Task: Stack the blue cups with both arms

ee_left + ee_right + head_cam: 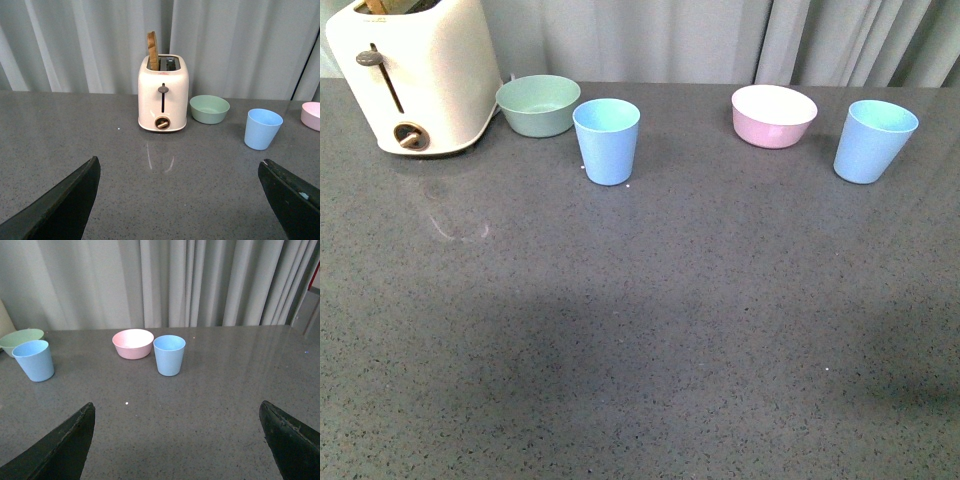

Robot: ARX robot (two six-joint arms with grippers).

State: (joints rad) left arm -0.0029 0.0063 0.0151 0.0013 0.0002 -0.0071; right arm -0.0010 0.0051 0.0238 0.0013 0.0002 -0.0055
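Standing upright and well apart on the grey table [640,350], the left blue cup [606,140] sits just beside the green bowl [538,104] near the toaster [415,70] and the right blue cup [874,140] near the pink bowl [774,115], while the left gripper [179,164] and right gripper [176,406] both gape wide, holding nothing.

Grey curtains [720,40] behind speckled countertop [620,350]
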